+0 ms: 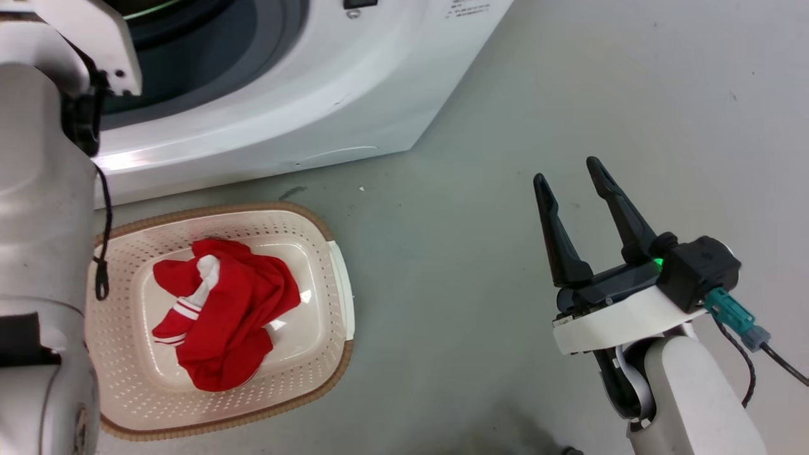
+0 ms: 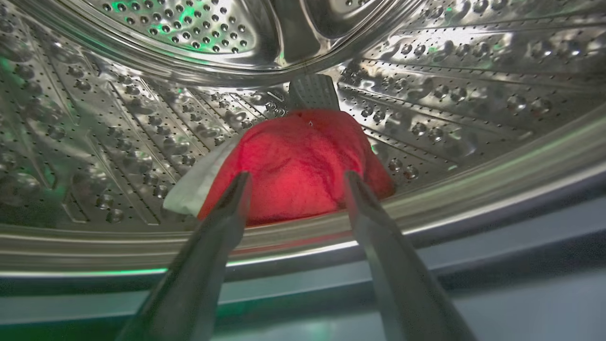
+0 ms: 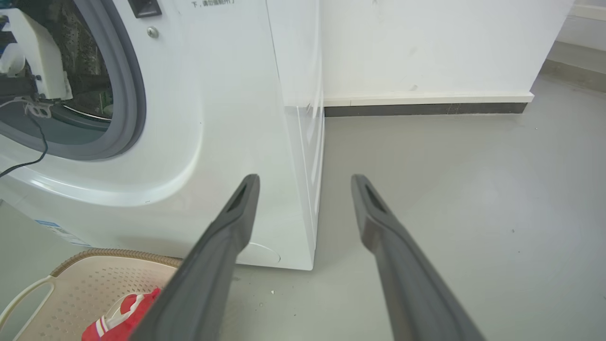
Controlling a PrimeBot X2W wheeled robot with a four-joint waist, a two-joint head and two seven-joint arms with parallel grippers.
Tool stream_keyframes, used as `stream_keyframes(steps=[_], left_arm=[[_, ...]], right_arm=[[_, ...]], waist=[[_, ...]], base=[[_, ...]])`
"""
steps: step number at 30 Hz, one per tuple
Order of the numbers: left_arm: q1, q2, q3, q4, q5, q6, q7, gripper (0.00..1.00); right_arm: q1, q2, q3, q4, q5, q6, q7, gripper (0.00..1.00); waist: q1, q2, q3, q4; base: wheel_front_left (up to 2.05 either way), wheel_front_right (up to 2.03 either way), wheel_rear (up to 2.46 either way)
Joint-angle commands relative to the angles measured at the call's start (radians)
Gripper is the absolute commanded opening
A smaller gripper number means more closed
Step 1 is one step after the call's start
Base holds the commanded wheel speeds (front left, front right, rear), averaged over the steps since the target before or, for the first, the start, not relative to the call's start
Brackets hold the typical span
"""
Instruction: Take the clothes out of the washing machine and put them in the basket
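Red fabric with a white panel at one side, a garment (image 2: 293, 151) lies low in the perforated steel drum (image 2: 118, 142) of the washing machine (image 1: 284, 95), just behind the drum's front lip. The left gripper (image 2: 297, 174) reaches in through the porthole. Its fingers are spread wide, one tip before each side of the garment's near edge. Whether they touch the cloth cannot be told, and they are not closed on it. In the head view the pale left forearm (image 1: 38, 221) rises along the left edge toward the porthole.

A second garment (image 1: 227, 316), red with white parts and striped cuffs, lies crumpled in the middle of the basket (image 1: 120, 379). The basket stands on the grey floor (image 1: 442, 284) just in front of the machine. The right gripper (image 1: 567, 169) hangs over bare floor, well to the right of the basket. Its fingers are wide apart and hold nothing.
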Motion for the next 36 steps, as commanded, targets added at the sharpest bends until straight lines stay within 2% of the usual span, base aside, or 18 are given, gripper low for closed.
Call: stream_keyframes(steps=[1, 7, 16, 23, 24, 25, 26, 27, 36], left_arm=[[-0.021, 0.002, -0.007, 0.01, 0.007, 0.004, 0.015, 1.0], [-0.127, 0.057, -0.031, 0.07, 0.033, 0.013, 0.133, 1.0], [-0.249, 0.137, -0.054, 0.06, 0.061, 0.043, 0.276, 1.0], [-0.257, 0.164, -0.057, 0.024, 0.059, 0.078, 0.362, 1.0], [-0.25, 0.166, -0.056, 0.015, 0.058, 0.083, 0.37, 0.97], [-0.241, 0.167, -0.055, 0.008, 0.056, 0.088, 0.38, 0.47], [-0.235, 0.169, -0.056, -0.007, 0.057, 0.096, 0.375, 0.17], [-0.227, 0.172, -0.058, -0.019, 0.059, 0.103, 0.377, 0.0], [-0.173, 0.208, -0.06, -0.192, 0.078, 0.18, 0.323, 0.0]], right_arm=[[-0.016, 0.001, 0.004, 0.006, 0.007, -0.001, -0.005, 1.0], [-0.038, -0.001, 0.035, 0.007, 0.029, -0.001, -0.01, 1.0], [-0.036, 0.0, 0.058, -0.033, 0.059, -0.001, -0.01, 1.0], [-0.027, -0.003, 0.075, -0.053, 0.076, -0.001, -0.01, 1.0], [-0.027, -0.003, 0.077, -0.055, 0.076, -0.001, -0.01, 1.0], [-0.025, -0.003, 0.079, -0.057, 0.077, -0.001, -0.01, 1.0], [-0.025, -0.003, 0.082, -0.058, 0.078, -0.001, -0.01, 1.0], [-0.024, -0.003, 0.085, -0.059, 0.081, -0.001, -0.01, 1.0], [-0.037, -0.008, 0.094, -0.051, 0.098, -0.001, -0.01, 1.0]], waist=[[-0.0002, 0.0, 0.02, -0.019], [-0.0002, 0.0, 0.071, -0.063], [-0.0002, 0.0, 0.169, -0.12], [-0.0002, 0.0, 0.205, -0.136], [-0.0002, 0.0, 0.207, -0.137], [-0.0002, 0.0, 0.209, -0.138], [-0.0002, 0.0, 0.21, -0.138], [-0.0002, 0.0, 0.211, -0.139], [-0.0002, 0.0, 0.208, -0.148]], base=[[0.0, 0.0, 0.0], [0.0, 0.0, 0.0], [0.0, 0.0, 0.0], [0.0, 0.0, 0.0], [0.0, 0.0, 0.0], [0.0, 0.0, 0.0], [0.0, 0.0, 0.0], [0.0, 0.0, 0.0], [0.0, 0.0, 0.0]])
